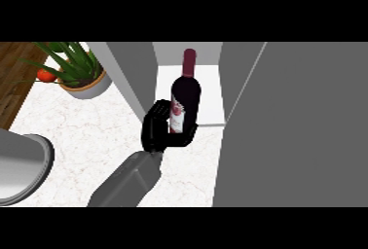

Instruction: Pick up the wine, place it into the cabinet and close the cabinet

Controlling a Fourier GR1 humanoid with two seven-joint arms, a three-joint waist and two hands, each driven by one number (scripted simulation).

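A home kitchen: marble counter (pixel 86 131), grey cabinet (pixel 302 121), potted plant (pixel 75 68).

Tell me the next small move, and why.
Probably ease the wine bottle a little deeper and set it down. The left hand is curled round its lower part, and its base, hidden by that hand, seems only just at the front edge of the cabinet shelf.

Grey forearm (pixel 133 180), seemingly smooth; black hand (pixel 155 133)
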